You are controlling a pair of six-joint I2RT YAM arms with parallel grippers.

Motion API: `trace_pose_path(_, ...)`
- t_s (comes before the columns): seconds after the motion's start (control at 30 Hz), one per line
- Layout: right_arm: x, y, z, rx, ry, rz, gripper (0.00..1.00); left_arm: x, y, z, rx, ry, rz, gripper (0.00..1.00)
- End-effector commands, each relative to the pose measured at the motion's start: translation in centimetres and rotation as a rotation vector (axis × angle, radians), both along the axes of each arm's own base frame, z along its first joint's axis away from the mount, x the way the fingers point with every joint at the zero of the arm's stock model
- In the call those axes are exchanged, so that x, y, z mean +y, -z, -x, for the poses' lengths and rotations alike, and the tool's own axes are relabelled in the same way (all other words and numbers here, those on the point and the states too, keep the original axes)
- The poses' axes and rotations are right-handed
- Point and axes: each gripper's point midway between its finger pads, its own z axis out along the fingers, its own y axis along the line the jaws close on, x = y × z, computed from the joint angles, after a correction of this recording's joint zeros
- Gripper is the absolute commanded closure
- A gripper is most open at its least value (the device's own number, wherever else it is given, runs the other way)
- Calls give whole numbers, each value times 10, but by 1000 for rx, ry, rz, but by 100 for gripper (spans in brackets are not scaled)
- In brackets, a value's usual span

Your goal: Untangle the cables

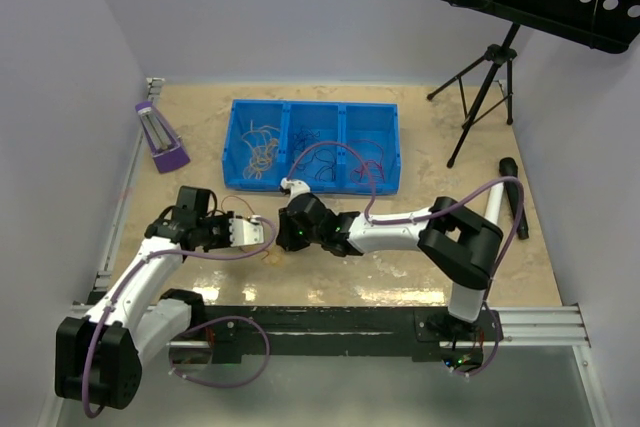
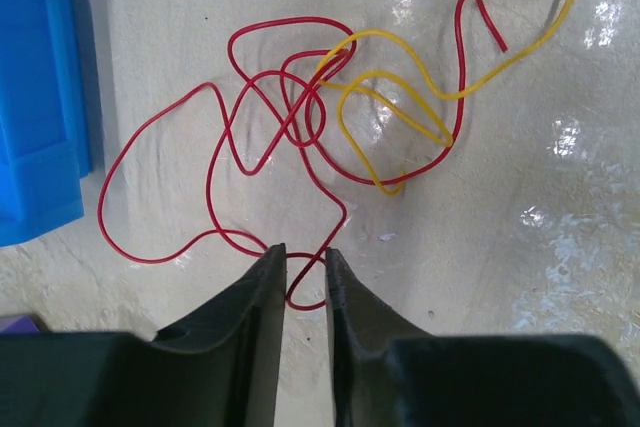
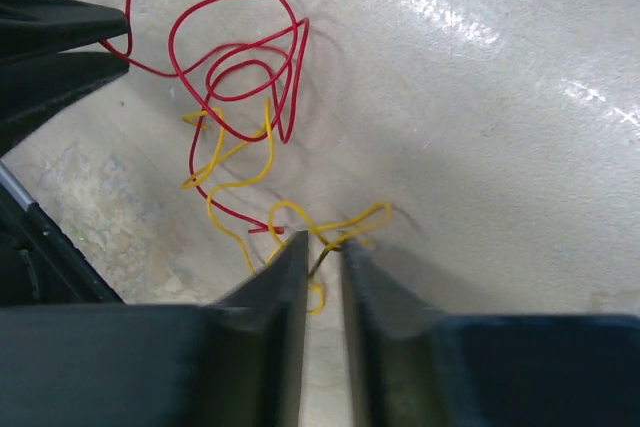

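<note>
**red and yellow cables in front of the blue bin, a hand at each side**

top view: the cables (image 1: 271, 255) lie in a small clump on the tabletop (image 1: 540, 257), just in front of the blue bin (image 1: 315, 105). the left hand (image 1: 262, 234) and the right hand (image 1: 287, 230) nearly meet over them.

left wrist view: red loops cross a yellow strand, with the bin's wall at the left edge. the left hand (image 2: 305, 257) is narrow. a red loop lies between its tips, and the gap is wider than the wire.

right wrist view: the right hand (image 3: 325, 245) is also narrow, and a yellow strand runs into its gap. the red loops lie beyond it.
</note>
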Motion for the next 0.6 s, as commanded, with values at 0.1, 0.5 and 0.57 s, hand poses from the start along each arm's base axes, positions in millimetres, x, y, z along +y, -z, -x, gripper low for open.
trace_pose_path(0.1,-19,-37,-5,-75,58,-13,100,-5,-30,-20,-69,-46,55,86)
trace_pose_path(0.5,-166,-200,-74,-389,455,-74,100,30,-71,-30,-188,-231,11,100)
trace_pose_path(0.57,-192,-239,-79,-463,518,-103,100,34,-68,-23,-193,-234,2,100)
